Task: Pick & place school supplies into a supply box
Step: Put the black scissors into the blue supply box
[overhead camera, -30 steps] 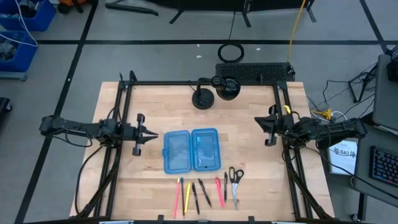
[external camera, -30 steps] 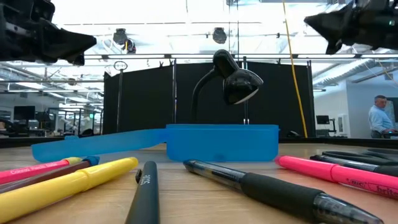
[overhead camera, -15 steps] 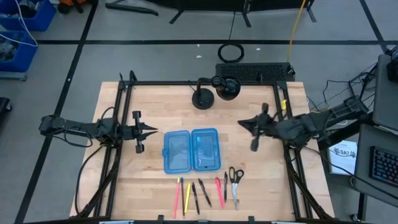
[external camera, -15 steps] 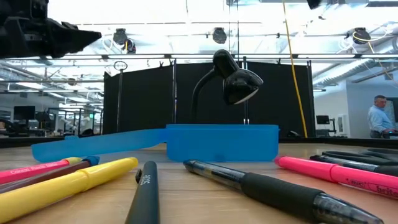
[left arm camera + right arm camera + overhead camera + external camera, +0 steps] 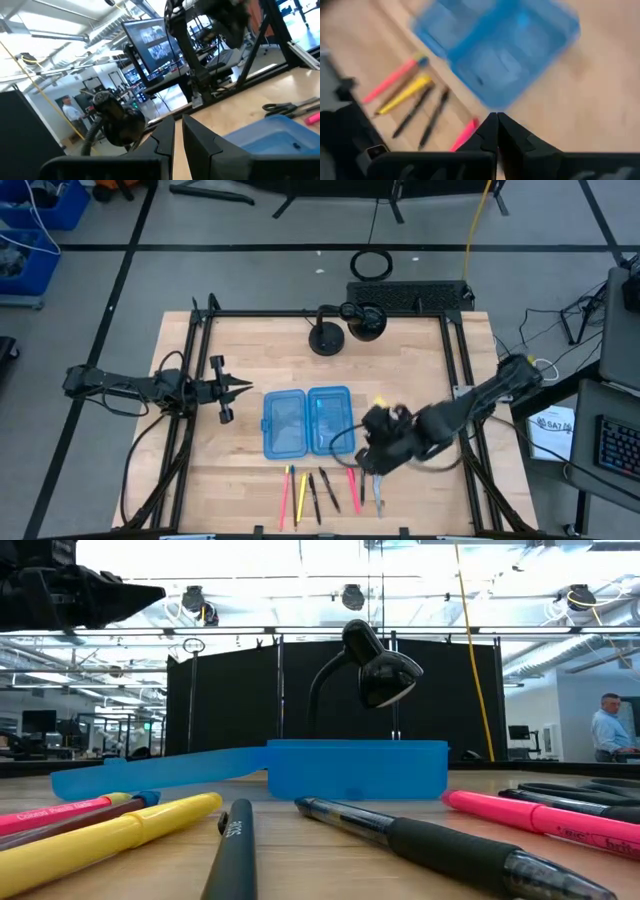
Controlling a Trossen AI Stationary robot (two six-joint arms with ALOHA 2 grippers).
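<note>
The blue pencil case [image 5: 307, 421] lies open on the table, its two halves side by side; it also shows in the low view [image 5: 350, 768] and the right wrist view [image 5: 495, 50]. Pens in pink, yellow and black [image 5: 318, 492] lie in a row near the front edge [image 5: 120, 835] [image 5: 405, 94]. The scissors [image 5: 379, 498] lie at the row's right end, their handles hidden under my right gripper. My right gripper [image 5: 370, 462] is shut and empty, above the scissors and just right of the case. My left gripper [image 5: 245, 388] is slightly open and empty, held in the air left of the case.
A black desk lamp [image 5: 345, 325] stands at the table's far middle, behind the case [image 5: 375, 665]. A black frame [image 5: 200, 340] runs along the table's sides. Bare wood lies right of the case and behind it. A person [image 5: 608, 730] stands far off in the room.
My right gripper has swung from the table's right edge toward the near middle and come down over the scissors beside the case, tipping to point downward. Its fingers stay shut. The case and pens have not moved.
</note>
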